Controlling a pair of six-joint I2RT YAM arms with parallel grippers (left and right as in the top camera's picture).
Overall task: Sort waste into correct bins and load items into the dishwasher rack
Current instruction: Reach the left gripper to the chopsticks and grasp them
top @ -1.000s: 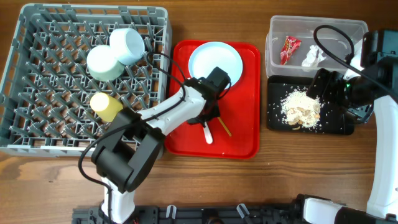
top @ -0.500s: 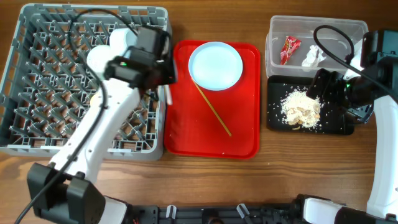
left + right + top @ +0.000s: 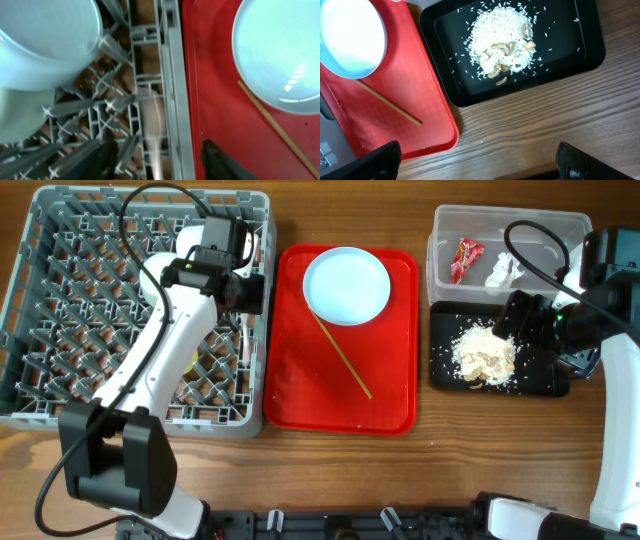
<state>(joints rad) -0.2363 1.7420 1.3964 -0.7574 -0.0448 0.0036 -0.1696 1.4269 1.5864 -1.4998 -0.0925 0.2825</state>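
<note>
My left gripper (image 3: 160,157) hangs open over the right edge of the grey dishwasher rack (image 3: 60,395). The white fork (image 3: 152,125) is blurred between the fingers, touching neither, down among the pegs. The pale blue bowl (image 3: 45,40) and the pale green bowl (image 3: 17,117) lie in the rack beside it. On the red tray (image 3: 390,410) rest the white plate (image 3: 346,285) and one chopstick (image 3: 345,362). The clear tub (image 3: 545,225) holds the red wrapper (image 3: 467,258) and the tissue (image 3: 503,270). Food scraps (image 3: 502,42) lie in the black tray (image 3: 440,75). My right gripper (image 3: 477,162) is open over the black tray.
The left arm (image 3: 150,370) stretches diagonally across the rack and hides much of it; a bit of the yellow cup (image 3: 190,366) shows beside it. The right arm (image 3: 600,340) stands at the table's right edge, with a cable looping over the tub.
The left arm swung from the red tray to the rack's right edge carrying the fork, then opened its jaws; the fork is loose between them. The right arm has not moved.
</note>
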